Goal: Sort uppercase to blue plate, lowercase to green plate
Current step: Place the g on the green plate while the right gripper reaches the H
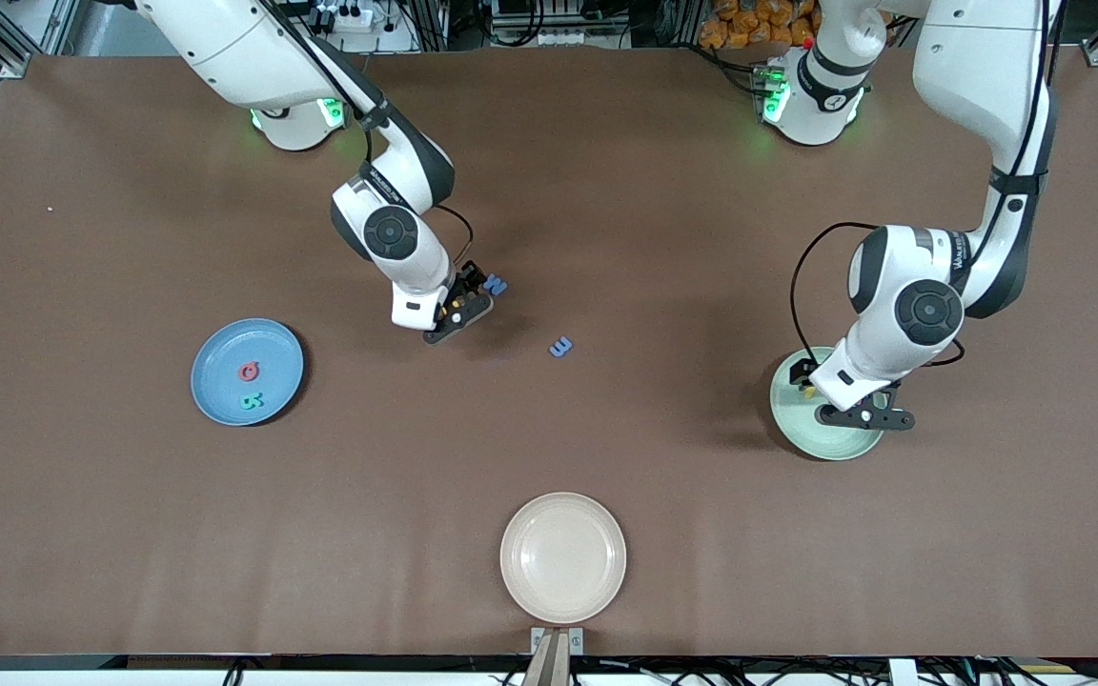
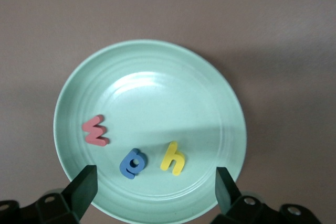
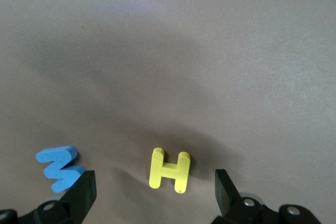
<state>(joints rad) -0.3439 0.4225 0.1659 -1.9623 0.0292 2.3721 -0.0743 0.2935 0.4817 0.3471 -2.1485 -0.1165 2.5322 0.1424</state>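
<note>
The right hand (image 3: pixel 152 195) hovers open over the yellow H (image 3: pixel 169 170) on the counter (image 1: pixel 606 191), with the blue M (image 1: pixel 497 284) just beside it. A clean pick probably means centring both fingers on the H, clear of the M. The left hand (image 2: pixel 155 190) waits open over the green plate (image 2: pixel 152 61), which holds w (image 2: pixel 95 130), a (image 2: pixel 132 163) and h (image 2: pixel 172 158). The blue plate (image 1: pixel 215 353) lies toward the right arm's end.

My two dark fingertips (image 2: pixel 81 184) stand spread wide apart along the bottom edge of the frame, holding nothing. Between and above them lies the pale green plate (image 2: pixel 152 66), filling the middle of the frame on the brown table (image 2: pixel 294 24). On the plate's lower half lie a red w (image 2: pixel 95 130), a blue a (image 2: pixel 130 163) and a yellow h (image 2: pixel 172 158), each apart from the others.
</note>
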